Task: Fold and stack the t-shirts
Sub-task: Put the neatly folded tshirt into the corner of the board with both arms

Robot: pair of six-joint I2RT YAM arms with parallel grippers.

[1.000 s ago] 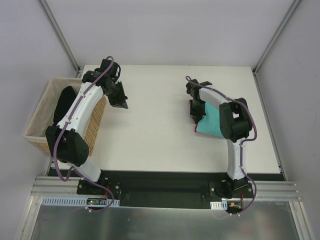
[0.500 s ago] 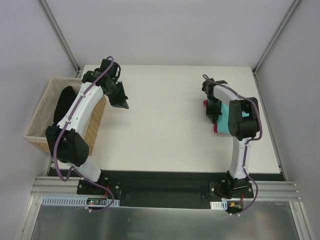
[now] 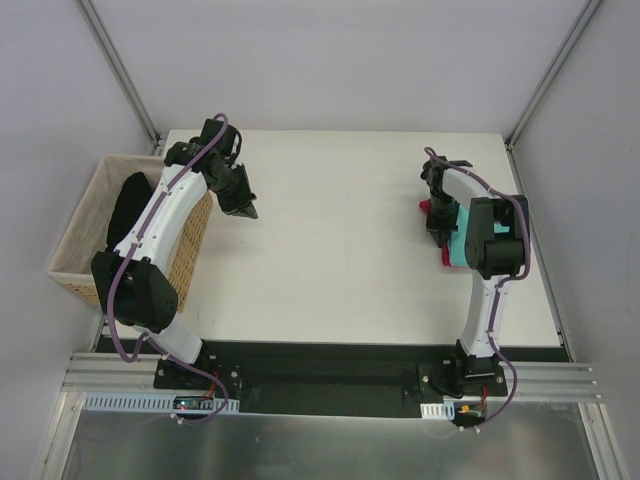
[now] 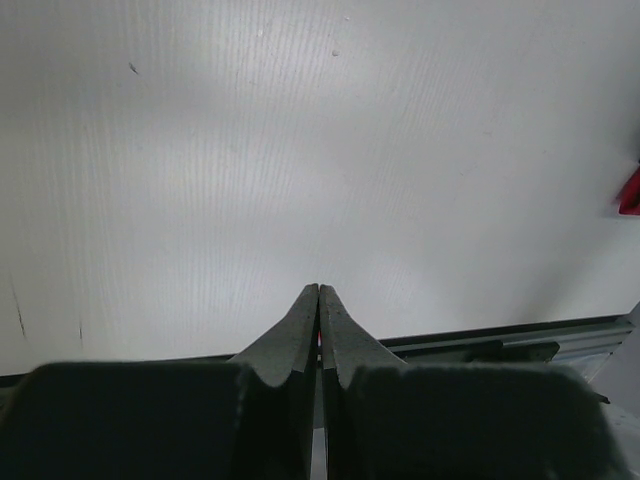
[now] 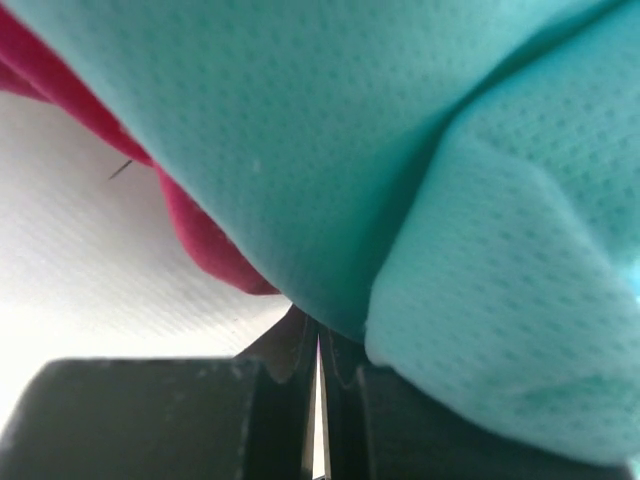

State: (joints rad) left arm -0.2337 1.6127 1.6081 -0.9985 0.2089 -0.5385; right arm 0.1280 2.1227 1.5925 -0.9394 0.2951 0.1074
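Note:
The teal t-shirt (image 3: 455, 252) lies folded on the pink t-shirt (image 3: 424, 207) at the table's right side, mostly hidden under my right arm. My right gripper (image 3: 438, 228) is shut and sits against the stack's left edge. In the right wrist view the teal t-shirt (image 5: 400, 150) fills the frame above the pink t-shirt (image 5: 200, 230). It also covers the tips of the right gripper (image 5: 318, 325), so I cannot see whether any cloth is pinched. My left gripper (image 3: 246, 210) hangs shut and empty over the table's left part. The left wrist view shows the left gripper (image 4: 319, 290) above bare white table.
A woven wicker basket (image 3: 80, 230) stands off the table's left edge, beside my left arm, with a dark cloth (image 3: 130, 205) inside. The white table (image 3: 330, 240) ends at a black strip near the arm bases. A sliver of pink cloth (image 4: 630, 192) shows at the left wrist view's right edge.
My right gripper has slid to the right, and the teal and pink stack has moved right with it, now lying largely under the arm. The left arm has not moved.

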